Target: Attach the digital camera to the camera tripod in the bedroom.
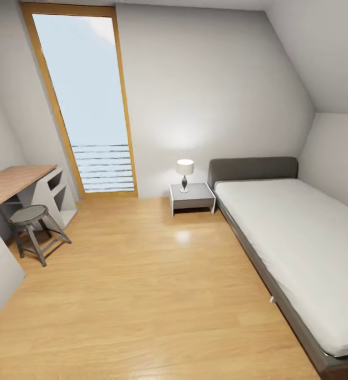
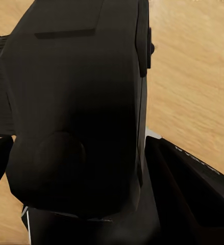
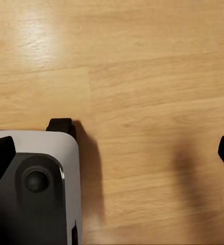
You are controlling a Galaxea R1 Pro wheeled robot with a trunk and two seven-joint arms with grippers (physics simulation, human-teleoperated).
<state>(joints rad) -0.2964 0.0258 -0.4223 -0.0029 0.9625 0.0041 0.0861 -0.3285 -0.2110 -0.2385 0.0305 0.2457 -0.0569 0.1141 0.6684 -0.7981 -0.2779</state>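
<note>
In the left wrist view the left gripper (image 2: 78,168) is clamped on the digital camera (image 2: 76,102) — its black body sits between the dark fingers (image 2: 193,194), above the wood floor (image 2: 193,76). The right gripper (image 3: 112,153) is spread wide with nothing between its fingertips. Ahead lies the bedroom — bed (image 1: 300,253), nightstand (image 1: 192,198) with a lamp (image 1: 184,174), desk (image 1: 10,184) and stool (image 1: 34,227).

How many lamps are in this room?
1. The lamp stands on the grey nightstand between the tall window and the bed. Others may be out of view.
</note>
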